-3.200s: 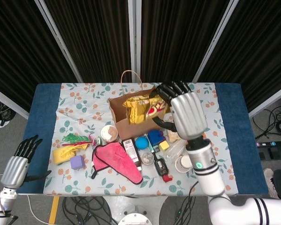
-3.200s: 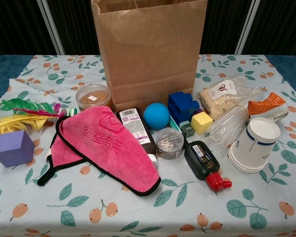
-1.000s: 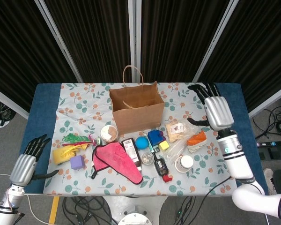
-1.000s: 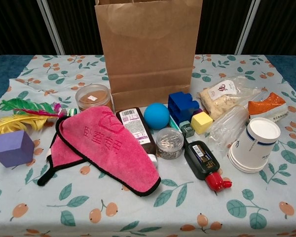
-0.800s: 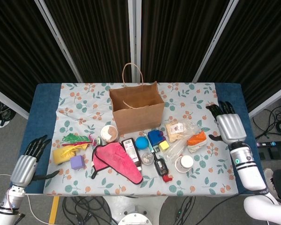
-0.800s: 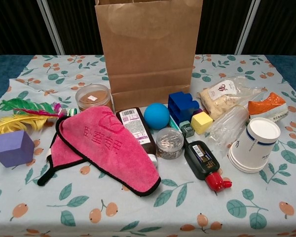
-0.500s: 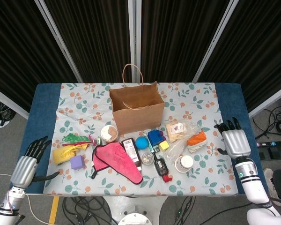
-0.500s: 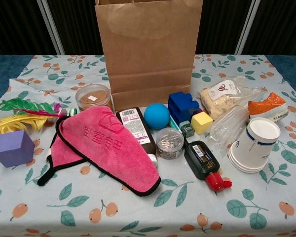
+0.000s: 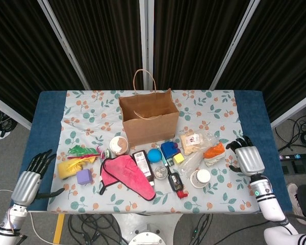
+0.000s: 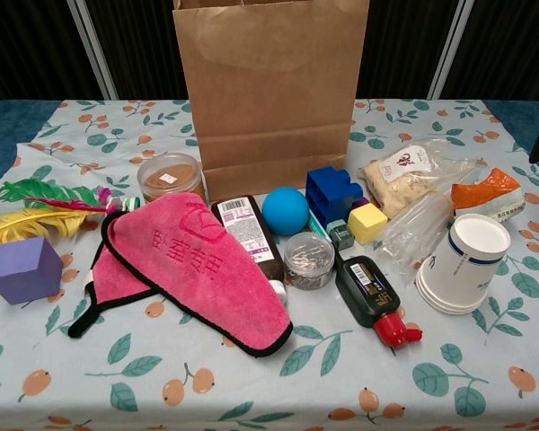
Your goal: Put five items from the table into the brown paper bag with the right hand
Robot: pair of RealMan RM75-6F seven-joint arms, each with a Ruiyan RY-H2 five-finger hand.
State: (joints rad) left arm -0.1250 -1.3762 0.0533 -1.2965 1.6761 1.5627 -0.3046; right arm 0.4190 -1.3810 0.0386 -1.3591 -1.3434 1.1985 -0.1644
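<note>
**Right hand back near the orange packet, empty, after a bag drop**

Since the earliest frame, our right hand [image 9: 249, 160] has left the brown paper bag [image 9: 149, 120], where it held a yellow snack packet over the opening, and has come back to the right side of the table [image 9: 250, 109]; that packet no longer shows on the table; in the last half second the hand has edged inward toward the items.

Current state: the right hand holds nothing; its fingers are apart and lightly curled, just beside the orange packet [image 9: 214, 151]; in the chest view only a dark sliver of it shows at the right edge. Our left hand [image 9: 29, 181] hangs off the left side of the table, fingers apart, holding nothing.

The bag stands upright behind the items, mouth open upward; the items lie in a crowded row in front of it.

Risks from here, as we judge them:
- The orange packet lies against the clear plastic bag [image 10: 422, 224] and near the stacked paper cups [image 10: 460, 262]; a wide approach could drag the plastic or tip the cups.
- The packet is soft and flat; a shallow grip may slip in transit.
- The bag is light and free-standing; a hand brushing its rim could topple it onto the blue ball [image 10: 285, 210] and blue block [image 10: 332, 193].
</note>
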